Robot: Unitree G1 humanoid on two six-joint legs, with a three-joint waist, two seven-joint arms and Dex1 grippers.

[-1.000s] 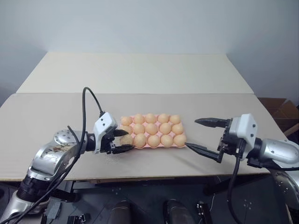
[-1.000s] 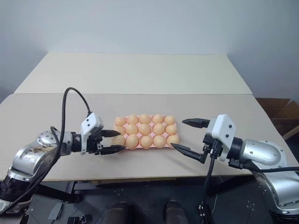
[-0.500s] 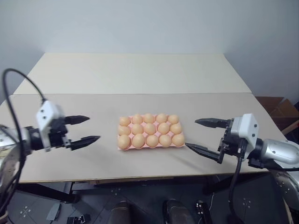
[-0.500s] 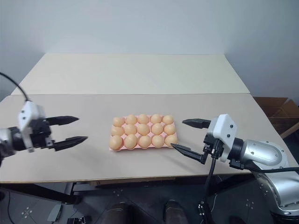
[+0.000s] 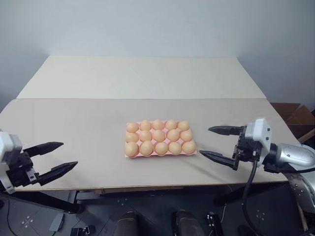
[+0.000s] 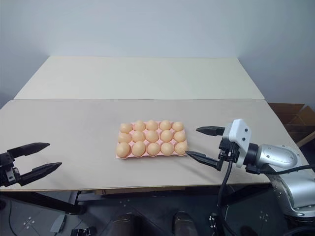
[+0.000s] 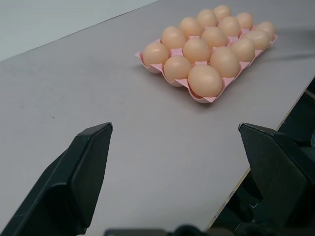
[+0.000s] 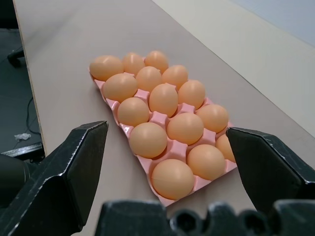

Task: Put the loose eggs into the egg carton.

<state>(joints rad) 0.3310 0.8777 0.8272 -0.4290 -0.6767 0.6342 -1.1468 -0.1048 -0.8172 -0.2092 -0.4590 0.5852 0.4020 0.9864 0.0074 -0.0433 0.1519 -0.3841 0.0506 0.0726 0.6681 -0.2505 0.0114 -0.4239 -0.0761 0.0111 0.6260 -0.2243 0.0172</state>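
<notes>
The pale-pink egg carton (image 5: 160,155) lies flat at the middle of the near table, and a tan-orange egg (image 5: 146,148) sits in each cup I can see. Loose eggs are out of view; none lies on the table top. My left gripper (image 5: 70,154) hovers open and empty far to the left of the carton, by the table's front edge. My right gripper (image 5: 204,141) is open and empty just right of the carton, with its fingers pointing at the carton's right end. The left wrist view shows the carton (image 7: 211,98) well ahead of the spread fingers (image 7: 93,162).
A second, paler table (image 5: 142,76) stands behind the near one, with a seam between them. Cardboard boxes (image 5: 295,115) stand on the floor at the far right. The front edge of the near table (image 5: 147,187) runs just below both grippers.
My left gripper has pulled away from the carton's left end and moved far left towards the front edge, open. The right gripper has stayed put.
</notes>
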